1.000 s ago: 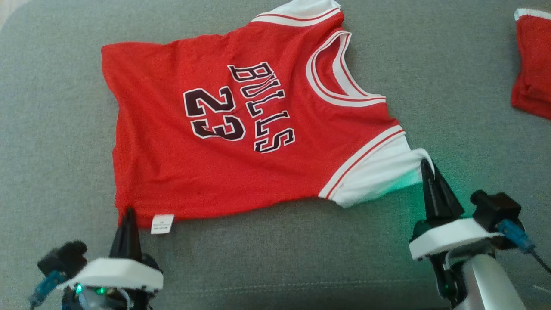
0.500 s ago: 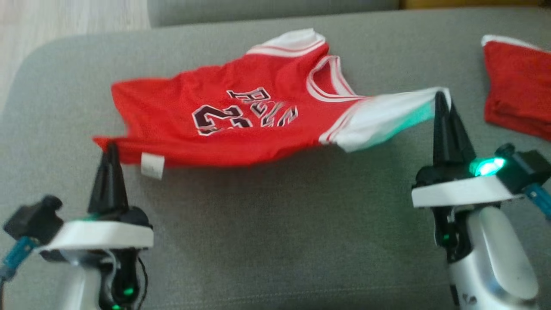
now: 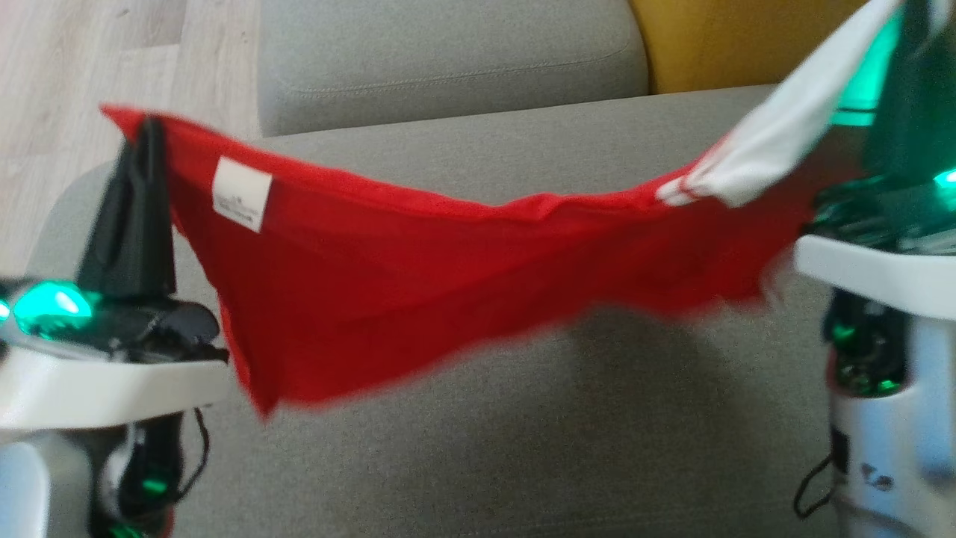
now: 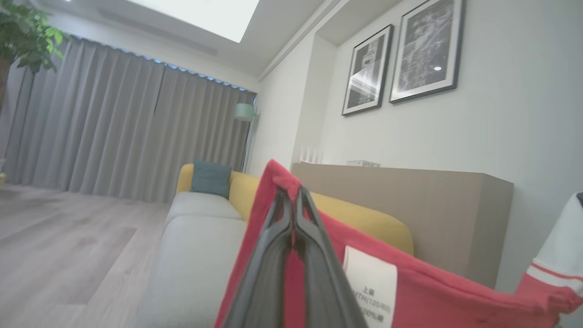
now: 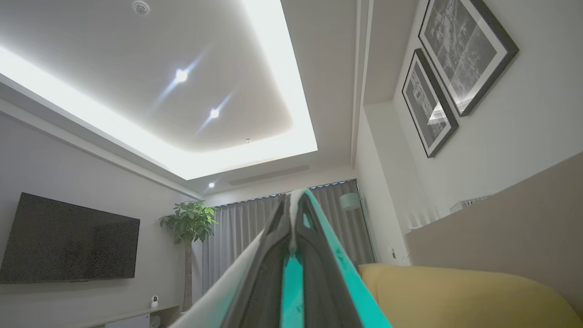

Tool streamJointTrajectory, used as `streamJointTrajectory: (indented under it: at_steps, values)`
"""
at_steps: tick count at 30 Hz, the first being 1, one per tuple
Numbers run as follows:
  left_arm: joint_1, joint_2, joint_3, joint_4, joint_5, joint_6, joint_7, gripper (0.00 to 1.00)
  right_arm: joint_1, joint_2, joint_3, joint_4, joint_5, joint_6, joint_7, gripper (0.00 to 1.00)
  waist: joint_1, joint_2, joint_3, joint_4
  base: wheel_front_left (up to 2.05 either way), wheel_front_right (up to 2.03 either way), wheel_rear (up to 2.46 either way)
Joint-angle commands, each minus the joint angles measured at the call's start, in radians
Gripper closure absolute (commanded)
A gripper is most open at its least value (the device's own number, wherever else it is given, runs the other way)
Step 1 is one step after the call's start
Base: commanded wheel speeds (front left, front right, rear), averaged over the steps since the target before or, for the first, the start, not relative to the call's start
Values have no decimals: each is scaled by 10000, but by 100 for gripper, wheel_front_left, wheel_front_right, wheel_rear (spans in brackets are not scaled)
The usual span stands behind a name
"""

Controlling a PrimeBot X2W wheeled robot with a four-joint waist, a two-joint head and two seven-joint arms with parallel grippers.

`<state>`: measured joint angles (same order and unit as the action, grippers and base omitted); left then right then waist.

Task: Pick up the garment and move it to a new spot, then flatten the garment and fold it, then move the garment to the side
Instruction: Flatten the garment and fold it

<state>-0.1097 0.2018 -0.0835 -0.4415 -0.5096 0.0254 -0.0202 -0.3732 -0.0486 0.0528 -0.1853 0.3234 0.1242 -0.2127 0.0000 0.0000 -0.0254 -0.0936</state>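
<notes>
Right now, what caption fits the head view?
Stretched between left pincer and right pincer, the red jersey hangs above the grey sofa.

Strung aloft: red mesh jersey [image 3: 448, 299] above grey fabric sofa seat [image 3: 523, 463].
Left corner in left gripper [image 3: 149, 131], right end in right gripper [image 5: 291, 200]; yellow cushion [image 3: 709, 37] behind.

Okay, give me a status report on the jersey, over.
Left gripper shut on garment, red hem corner. Right gripper shut on its white shoulder edge. Garment hangs stretched between them above sofa. Nothing seen in the way.
</notes>
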Motion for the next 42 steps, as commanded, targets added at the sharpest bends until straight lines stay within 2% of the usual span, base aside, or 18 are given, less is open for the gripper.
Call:
streamJointTrajectory:
  at_steps: [1, 6, 11, 16, 21, 22, 25, 30, 35, 42]
  values:
    - [-836, 375, 352, -726, 125, 21, 292, 100, -563, -16, 115, -731, -93, 65, 222, 100, 0, 0, -37, -39, 0, 0, 0]
    - [-1658, 762, 59, -1696, 119, -27, 1351, 100, -768, -16, -145, -1820, -197, 65, 1055, 100, 0, 0, 5, -38, 0, 0, 0]
    - [-2409, 934, -181, -1429, 19, -114, 1988, 100, -1019, -16, -62, -1800, -348, 65, 1642, 100, 0, 0, 286, -3, 0, 0, 0]
    - [-3804, 1423, -208, 157, 153, -405, 2484, 100, -2226, -26, 462, -499, -408, 65, 1888, 100, 0, 0, 1209, 13, 0, 0, 0]
    - [-6397, 2006, -348, 2806, 816, -840, 2463, 100, -4850, -48, 1043, 1854, -925, 65, 1401, 100, 0, 0, 2263, 2, 0, 0, 0]
    - [-7611, 2207, -414, 4052, 1308, -879, 2212, 100, -6135, -39, 1234, 3096, -1179, 65, 1087, 100, 0, 0, 2528, -77, 0, 0, 0]
    - [-9288, 2361, -469, 5941, 2076, -732, 1425, 100, -7967, -25, 1368, 5050, -1534, 65, 351, 100, 0, 0, 2713, -267, 0, 0, 0]
    - [-11501, 2332, -610, 8300, 3025, -337, -500, 100, -10201, -20, 1335, 7282, -1286, 65, -395, 100, 0, 0, 3180, -565, 0, 0, 0]
    - [-12170, 2067, -834, 10023, 3219, -359, -1827, 100, -10496, -18, 1985, 7810, -655, 65, -483, 100, 0, 0, 4161, -644, 0, 0, 0]
    - [-11616, 1899, -706, 11742, 2931, -518, -2348, 100, -9186, -17, 3023, 7741, -21, 65, -488, 100, 0, 0, 5630, -634, 0, 0, 0]
